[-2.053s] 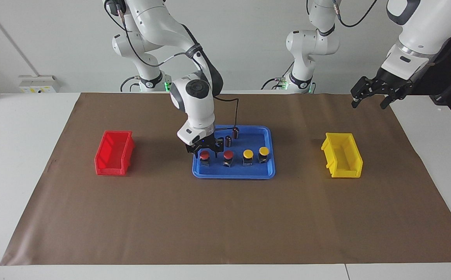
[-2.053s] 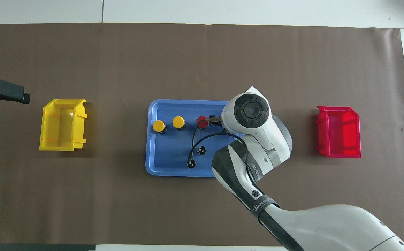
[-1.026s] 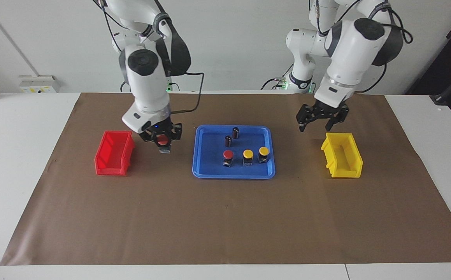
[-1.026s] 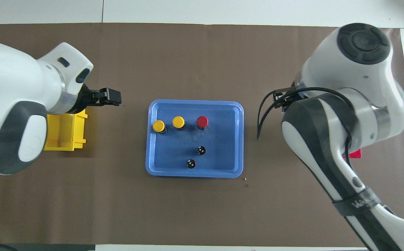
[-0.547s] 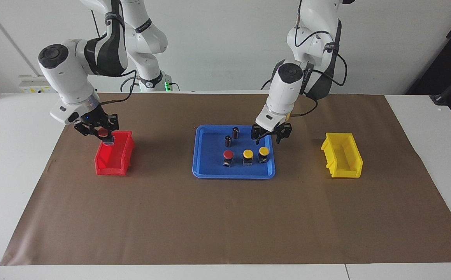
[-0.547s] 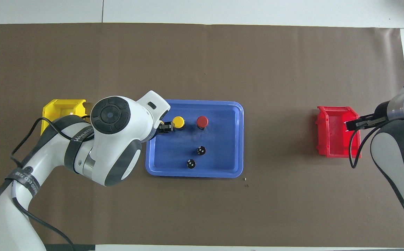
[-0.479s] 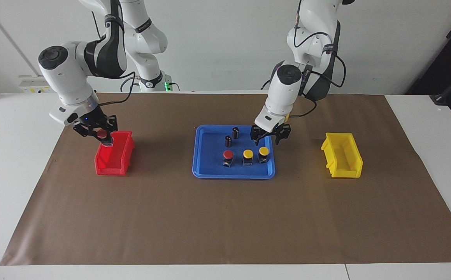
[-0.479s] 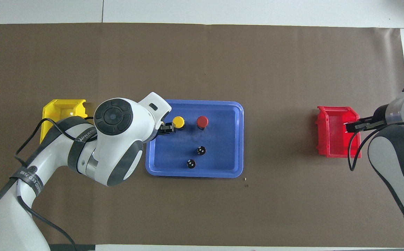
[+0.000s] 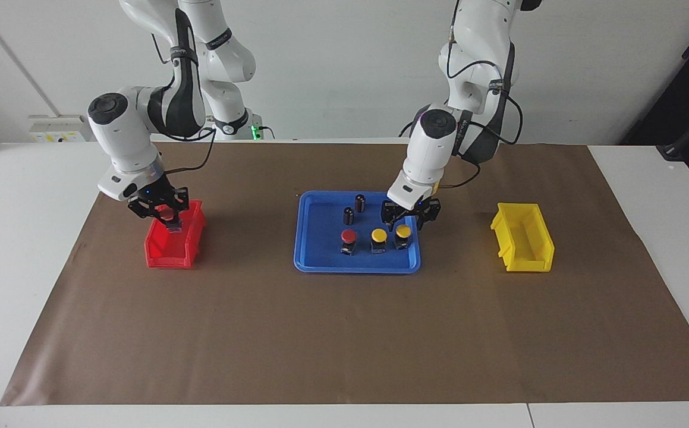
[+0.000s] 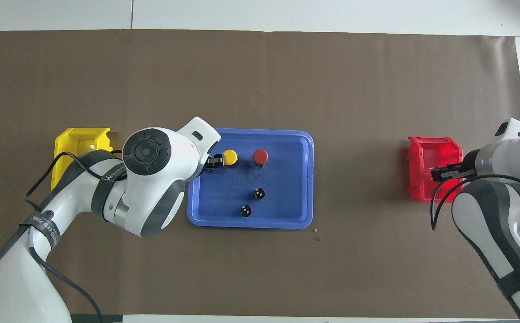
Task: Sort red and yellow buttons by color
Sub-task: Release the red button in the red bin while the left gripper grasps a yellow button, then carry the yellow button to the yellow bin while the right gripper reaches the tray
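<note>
In the facing view, my right gripper (image 9: 166, 216) hangs over the red bin (image 9: 169, 254), shut on a red button (image 9: 167, 212). In the overhead view, my right gripper (image 10: 437, 173) covers the red bin's (image 10: 415, 170) inside. A second red button (image 9: 348, 237) (image 10: 260, 156) and a yellow button (image 9: 378, 236) (image 10: 229, 156) stand in the blue tray (image 9: 320, 263). My left gripper (image 9: 405, 225) is down at the other yellow button (image 9: 403, 231), a finger on either side of its cap, still open. From overhead my left gripper (image 10: 212, 160) hides that button.
Two dark capless cylinders (image 9: 359, 203) (image 9: 348, 215) stand in the tray (image 10: 286, 216), nearer to the robots than the buttons. An empty yellow bin (image 9: 522, 239) (image 10: 78, 137) sits toward the left arm's end of the table. Brown paper covers the table.
My right gripper carried the red button from the tray to over the red bin and lowered. My left gripper swung in to the tray, came down around the yellow button and narrowed.
</note>
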{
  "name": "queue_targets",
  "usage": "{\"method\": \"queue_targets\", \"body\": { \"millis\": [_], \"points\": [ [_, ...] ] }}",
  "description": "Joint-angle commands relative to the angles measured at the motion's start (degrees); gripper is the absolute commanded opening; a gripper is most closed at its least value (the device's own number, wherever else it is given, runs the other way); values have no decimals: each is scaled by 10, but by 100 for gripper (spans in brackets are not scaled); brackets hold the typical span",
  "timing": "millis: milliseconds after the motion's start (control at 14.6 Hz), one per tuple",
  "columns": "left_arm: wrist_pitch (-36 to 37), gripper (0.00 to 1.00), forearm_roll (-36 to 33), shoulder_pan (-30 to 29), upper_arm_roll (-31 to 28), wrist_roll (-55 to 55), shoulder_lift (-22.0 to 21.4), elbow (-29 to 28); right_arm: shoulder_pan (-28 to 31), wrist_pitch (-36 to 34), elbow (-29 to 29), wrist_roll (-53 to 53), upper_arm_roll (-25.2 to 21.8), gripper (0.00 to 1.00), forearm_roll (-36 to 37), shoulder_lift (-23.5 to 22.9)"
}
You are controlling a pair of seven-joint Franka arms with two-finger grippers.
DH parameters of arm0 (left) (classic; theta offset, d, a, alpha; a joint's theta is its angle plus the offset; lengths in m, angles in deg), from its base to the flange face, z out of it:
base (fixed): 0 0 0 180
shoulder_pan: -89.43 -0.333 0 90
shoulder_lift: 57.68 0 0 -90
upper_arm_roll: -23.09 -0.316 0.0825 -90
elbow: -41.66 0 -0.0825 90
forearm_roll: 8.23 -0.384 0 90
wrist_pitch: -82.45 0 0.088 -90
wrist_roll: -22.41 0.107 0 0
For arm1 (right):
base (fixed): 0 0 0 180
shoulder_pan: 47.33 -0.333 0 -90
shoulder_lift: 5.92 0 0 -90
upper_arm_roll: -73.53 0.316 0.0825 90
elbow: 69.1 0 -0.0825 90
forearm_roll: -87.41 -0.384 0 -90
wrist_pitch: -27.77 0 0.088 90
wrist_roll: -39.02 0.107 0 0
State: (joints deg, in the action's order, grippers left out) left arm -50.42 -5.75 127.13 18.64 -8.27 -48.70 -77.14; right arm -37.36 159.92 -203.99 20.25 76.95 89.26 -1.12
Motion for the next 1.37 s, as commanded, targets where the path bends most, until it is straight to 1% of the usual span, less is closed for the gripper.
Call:
{"method": "queue_targets", "body": {
  "millis": [0,68,137,205,274,411,479,547,616,684,753,821,889,958,1095,1163,1232,1300],
  "points": [
    [-21,73,-15,4,-5,-14,11,-4,9,31,-34,-6,4,13,-11,12],
    [-26,70,-15,4,-5,-14,16,-3,13,32,-34,-11,4,13,-11,0],
    [-27,51,-15,4,-5,-20,17,-3,13,40,-34,-12,4,14,-11,-1],
    [-26,17,-15,4,-5,-25,17,-2,13,47,-36,-12,4,16,-11,-1],
    [-26,3,-15,4,-5,-26,18,2,13,47,-38,-10,4,27,-11,-1],
    [0,1,-16,4,-6,-35,28,36,13,45,-35,-12,4,71,-11,-1],
    [35,1,-16,4,-7,-39,28,58,13,38,-29,-13,4,74,-11,-2],
    [71,1,-17,2,-9,-38,24,77,13,26,-12,-13,4,77,-11,-5],
    [114,1,-27,0,-13,-32,12,94,13,-3,12,-13,4,78,-10,-9],
    [140,1,-35,-4,-17,-24,-7,101,5,-42,49,-11,4,78,-10,-12],
    [173,1,-37,-23,-18,10,-26,101,-4,-83,91,-7,5,79,-10,-13],
    [201,1,-36,-41,-17,50,-42,100,-25,-118,133,-4,6,82,-10,-22],
    [225,1,-36,-61,-18,83,-59,96,-47,-150,179,20,6,88,-11,-36],
    [240,1,-36,-96,-17,119,-76,92,-78,-175,223,71,7,92,-11,-55],
    [254,1,-36,-164,-17,216,-104,91,-192,-188,299,218,9,92,-11,-87],
    [266,1,-36,-197,-17,259,-111,92,-234,-207,350,312,9,92,-8,-118],
    [270,1,-36,-222,-17,293,-114,91,-277,-215,404,391,10,92,-8,-163],
    [266,1,-36,-241,-18,317,-117,82,-309,-212,433,446,10,92,-3,-190]
  ]
}}
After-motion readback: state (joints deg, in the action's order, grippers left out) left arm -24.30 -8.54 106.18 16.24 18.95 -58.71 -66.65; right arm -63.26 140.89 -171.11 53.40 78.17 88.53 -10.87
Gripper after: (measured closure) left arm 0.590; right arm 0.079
